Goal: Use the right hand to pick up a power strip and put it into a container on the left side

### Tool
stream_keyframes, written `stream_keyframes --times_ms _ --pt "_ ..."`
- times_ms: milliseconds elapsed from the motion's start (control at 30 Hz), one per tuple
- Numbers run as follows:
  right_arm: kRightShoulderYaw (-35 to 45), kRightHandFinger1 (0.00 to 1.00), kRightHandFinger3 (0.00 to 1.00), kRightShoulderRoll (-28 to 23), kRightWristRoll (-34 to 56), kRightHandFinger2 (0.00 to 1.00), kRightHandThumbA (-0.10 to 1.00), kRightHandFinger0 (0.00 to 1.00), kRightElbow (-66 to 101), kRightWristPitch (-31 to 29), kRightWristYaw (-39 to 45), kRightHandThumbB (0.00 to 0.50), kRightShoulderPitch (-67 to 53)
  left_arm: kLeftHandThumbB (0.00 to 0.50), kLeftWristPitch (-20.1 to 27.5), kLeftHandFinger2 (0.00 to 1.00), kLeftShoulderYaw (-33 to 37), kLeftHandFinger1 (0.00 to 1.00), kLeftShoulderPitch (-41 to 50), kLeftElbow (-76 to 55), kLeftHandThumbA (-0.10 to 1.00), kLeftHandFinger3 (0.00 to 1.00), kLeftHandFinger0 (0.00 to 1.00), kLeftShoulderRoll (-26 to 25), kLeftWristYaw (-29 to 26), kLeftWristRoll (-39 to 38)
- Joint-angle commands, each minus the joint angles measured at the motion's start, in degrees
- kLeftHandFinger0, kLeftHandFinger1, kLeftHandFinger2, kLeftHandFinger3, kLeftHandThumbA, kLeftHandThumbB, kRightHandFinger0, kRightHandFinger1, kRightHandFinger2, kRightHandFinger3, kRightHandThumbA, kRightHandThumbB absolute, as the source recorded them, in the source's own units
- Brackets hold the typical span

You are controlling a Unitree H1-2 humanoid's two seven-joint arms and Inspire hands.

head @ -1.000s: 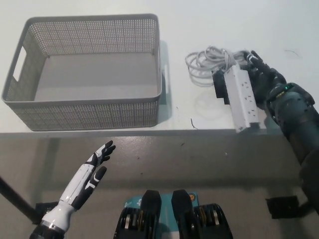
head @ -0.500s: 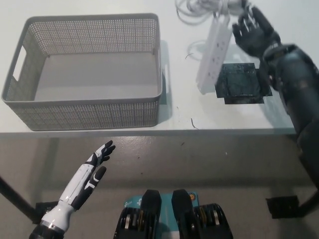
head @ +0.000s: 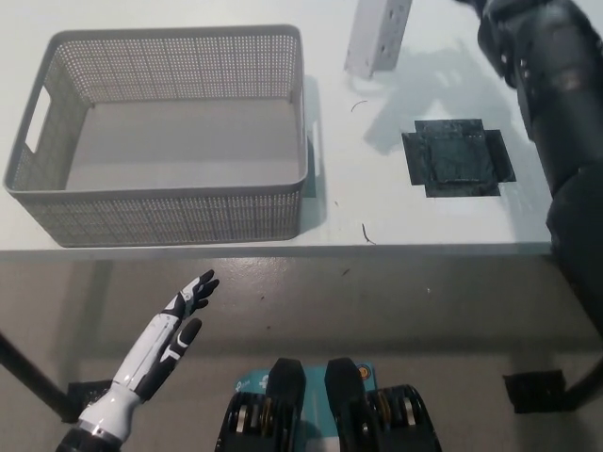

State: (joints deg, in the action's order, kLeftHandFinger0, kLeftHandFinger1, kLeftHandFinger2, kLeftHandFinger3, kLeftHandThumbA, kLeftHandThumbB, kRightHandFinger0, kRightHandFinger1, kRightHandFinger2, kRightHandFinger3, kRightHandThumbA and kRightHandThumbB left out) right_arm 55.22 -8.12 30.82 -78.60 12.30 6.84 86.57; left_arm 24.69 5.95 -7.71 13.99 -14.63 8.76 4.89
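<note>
Hanging at one o'clock, the white rectangular power strip (head: 378, 36) is seen above the white counter (head: 396, 221); the right hand's grasp cannot be told, the white left hand (head: 174, 325) is spread free.

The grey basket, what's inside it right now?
Nothing shows inside the grey basket; its bare floor is visible. The near wall hides only a strip along the front. The power strip is outside, raised.

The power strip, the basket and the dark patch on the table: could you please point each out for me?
power strip (head: 379, 36), head view, on its white socket face.
basket (head: 170, 215), head view, on its near mesh wall.
dark patch (head: 457, 157), head view, on its middle.
</note>
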Motion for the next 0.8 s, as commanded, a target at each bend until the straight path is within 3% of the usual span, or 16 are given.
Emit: stream_keyframes --times_ms 0,133,200,267,300,367,433,467,500,567,600,633,667,700,767 --pt "-1.5 0.20 1.00 1.0 5.1 0.62 -0.10 0.00 4.1 0.1 2.4 0.065 11.6 0.212 1.9 1.00 -0.2 1.00 -0.1 -1.0 1.00 1.00 1.00 -1.3 1.1 -0.4" --pt "-1.7 0.20 1.00 2.6 5.8 0.64 -0.10 0.00 3.5 1.4 1.8 0.069 14.2 0.217 1.5 1.00 0.1 1.00 -0.1 -1.3 1.00 1.00 1.00 -1.2 1.4 -0.4" --pt "-1.1 0.18 1.00 4.0 6.4 0.71 -0.10 0.00 2.4 1.3 0.4 0.064 15.7 0.224 1.4 1.00 0.1 1.00 -0.2 -1.2 1.00 1.00 1.00 -1.0 1.6 -0.6" --pt "-2.1 0.15 1.00 5.3 5.3 0.69 -0.10 0.00 1.6 0.0 -0.7 0.087 16.3 0.226 1.6 1.00 0.3 1.00 -0.3 -1.1 1.00 1.00 1.00 -1.0 1.8 -0.4" --pt "-2.8 0.09 1.00 5.8 4.6 0.62 -0.10 0.00 1.0 0.3 -0.9 0.062 16.4 0.234 1.4 1.00 0.3 1.00 -0.4 -1.2 1.00 1.00 1.00 -1.0 1.8 -0.2" --pt "-4.9 0.05 1.00 7.2 2.6 0.58 -0.10 0.00 -0.3 -0.1 -1.0 0.047 16.1 0.239 1.0 1.00 0.5 1.00 -0.2 -1.5 1.00 1.00 1.00 -1.0 1.9 0.0" --pt "-6.4 0.06 1.00 8.9 1.5 0.60 -0.10 0.00 -1.4 -2.4 -3.6 0.045 15.4 0.250 0.3 1.00 0.7 1.00 0.0 -2.1 1.00 1.00 1.00 -0.9 2.2 -0.1" --pt "-7.2 0.07 0.79 9.7 1.5 0.61 -0.10 0.00 -2.0 -3.2 -4.2 0.049 14.7 0.258 -0.2 1.00 0.8 1.00 0.1 -2.4 1.00 1.00 1.00 -0.8 2.4 -0.3" --pt "-8.7 0.06 1.00 10.7 0.7 0.60 -0.10 0.00 -2.1 -4.7 -4.7 0.040 14.0 0.266 -0.6 1.00 0.8 1.00 0.0 -2.7 1.00 1.00 1.00 -0.7 2.6 -0.1" --pt "-10.9 0.05 1.00 12.0 -0.2 0.62 -0.10 0.00 -2.6 -5.9 -5.1 0.038 13.0 0.266 -0.8 1.00 1.0 1.00 -0.4 -2.8 1.00 1.00 1.00 -0.6 2.7 0.2" --pt "-11.2 0.05 0.91 12.5 0.0 0.63 -0.10 0.00 -2.9 -6.0 -5.8 0.047 12.5 0.261 -0.7 1.00 1.0 1.00 -0.5 -2.8 1.00 1.00 0.99 -0.5 2.7 0.1" --pt "-11.5 0.05 1.00 13.1 0.4 0.63 -0.10 0.00 -3.1 -5.8 -6.3 0.034 12.0 0.261 -0.6 1.00 1.1 1.00 -0.7 -2.8 1.00 1.00 0.98 -0.4 2.9 0.1" --pt "-12.2 0.04 0.99 13.9 0.3 0.62 -0.10 0.00 -3.4 -6.0 -6.9 0.041 11.4 0.261 -0.5 1.00 1.2 1.00 -0.9 -2.7 1.00 1.00 0.98 -0.5 2.9 0.3" --pt "-13.7 0.04 0.79 14.9 -0.8 0.61 -0.10 0.00 -3.6 -6.6 -7.5 0.049 10.7 0.256 -0.3 1.00 1.2 1.00 -1.1 -2.6 1.00 1.00 0.97 -0.4 2.8 0.7" --pt "-15.7 0.06 0.68 15.9 -1.9 0.63 -0.10 0.00 -3.8 -7.2 -8.4 0.055 9.9 0.265 -0.1 1.00 1.3 1.00 -1.5 -2.4 1.00 1.00 0.97 -0.3 2.7 0.9"
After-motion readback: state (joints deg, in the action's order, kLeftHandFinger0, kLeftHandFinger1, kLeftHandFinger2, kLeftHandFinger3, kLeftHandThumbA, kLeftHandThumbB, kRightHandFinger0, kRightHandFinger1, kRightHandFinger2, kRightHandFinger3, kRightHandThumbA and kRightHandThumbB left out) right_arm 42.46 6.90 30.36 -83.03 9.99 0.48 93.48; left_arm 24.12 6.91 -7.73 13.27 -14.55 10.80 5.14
